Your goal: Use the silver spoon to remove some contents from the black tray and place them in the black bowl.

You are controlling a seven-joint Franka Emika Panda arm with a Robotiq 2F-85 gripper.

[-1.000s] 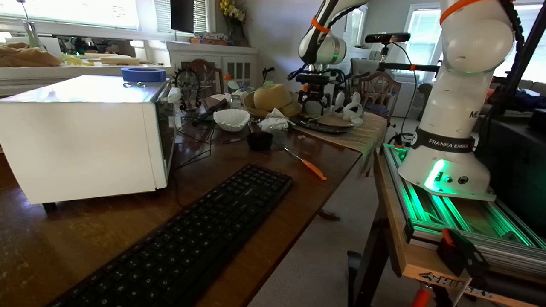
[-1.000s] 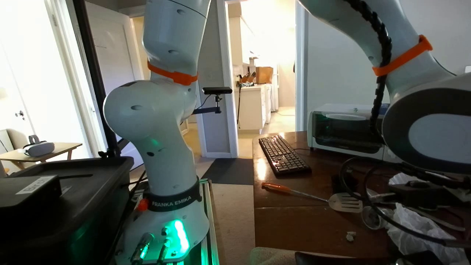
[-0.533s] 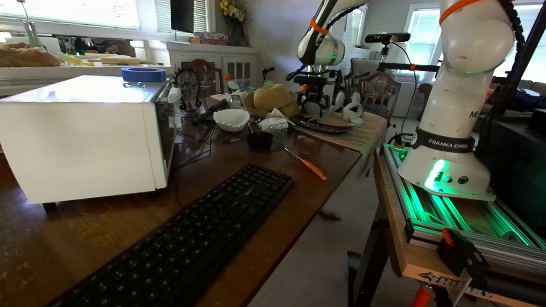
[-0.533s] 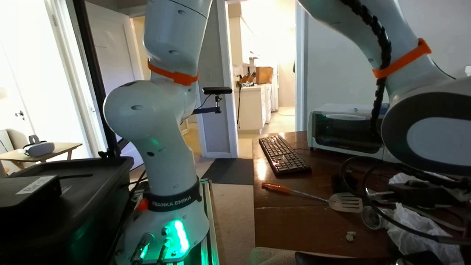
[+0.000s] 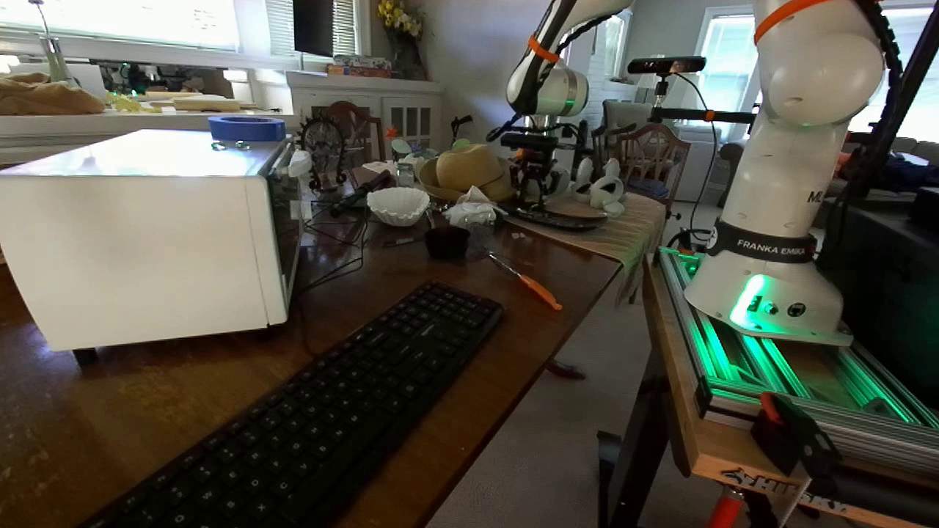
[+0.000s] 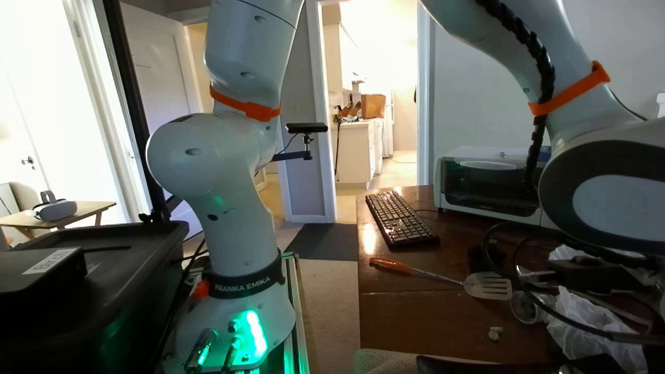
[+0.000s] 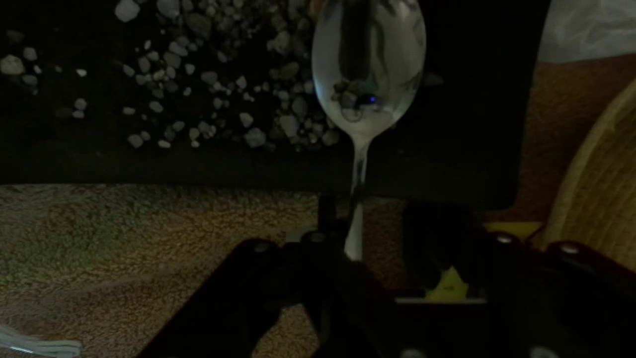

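Wrist view, top middle: a shiny silver metal spoon (image 7: 370,64) has its round end over small pale bits like stones (image 7: 171,62) in a flat black tray (image 7: 462,169). Its thin handle pokes down past the tray's edge, maybe so it can be grabbed without bumping the bits. At the bottom, the dark two-finger gripper (image 7: 380,223) does not look squeezed: its fingers stand apart around the handle, and cloth shows in the gap. It is too dark to tell if one finger touches. A fuzzy tan cloth (image 7: 124,258) lies under the tray, perhaps to stop slipping. Near the middle of an exterior view, the small round black bowl (image 5: 446,243) sits on the shiny brown wooden table (image 5: 579,268), likely to catch bits. Pinching the handle seems next.
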